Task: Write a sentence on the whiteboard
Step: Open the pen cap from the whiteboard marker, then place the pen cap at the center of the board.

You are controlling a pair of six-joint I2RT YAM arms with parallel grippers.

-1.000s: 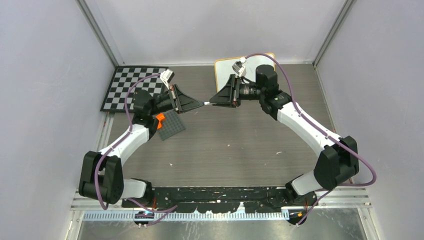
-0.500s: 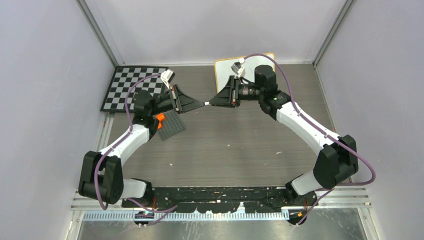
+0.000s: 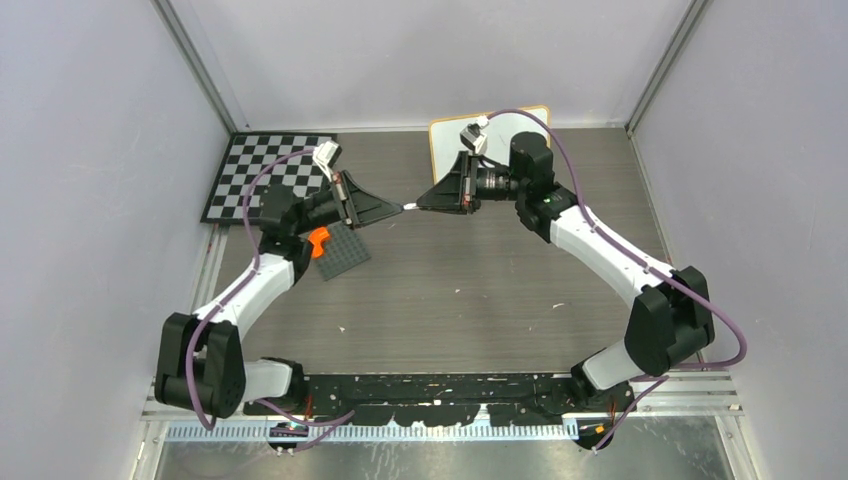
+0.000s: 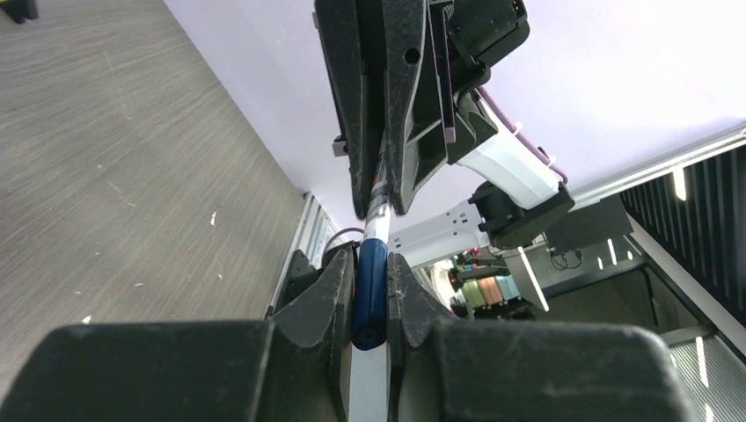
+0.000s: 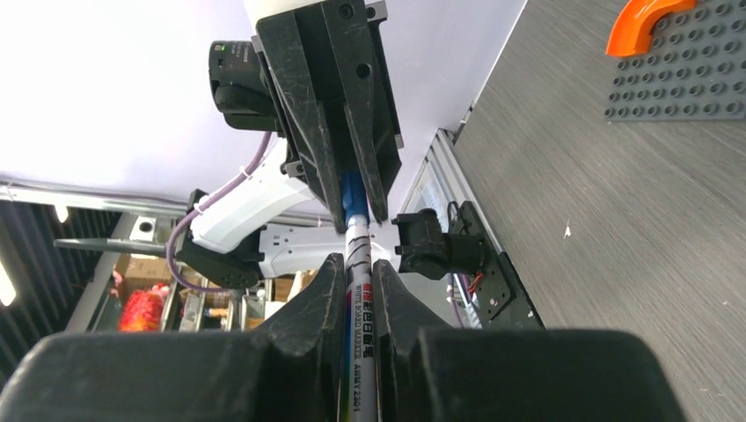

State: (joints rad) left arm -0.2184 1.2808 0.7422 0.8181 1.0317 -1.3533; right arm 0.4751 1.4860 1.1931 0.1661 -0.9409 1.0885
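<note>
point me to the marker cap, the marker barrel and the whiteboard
marker cap (image 4: pixel 370 294): left wrist view, middle of the blue cap
marker barrel (image 5: pixel 358 268): right wrist view, printed white shaft
whiteboard (image 3: pixel 446 138): top external view, bare white face near its left edge

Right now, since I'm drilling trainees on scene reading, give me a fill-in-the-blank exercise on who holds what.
1. The left hand is shut on the blue ____ of the slim marker pen.
2. The right hand is shut on its ____ printed barrel.
3. The orange-framed rectangular whiteboard stands behind the ____ arm.
Missing: cap; white; right.
</note>
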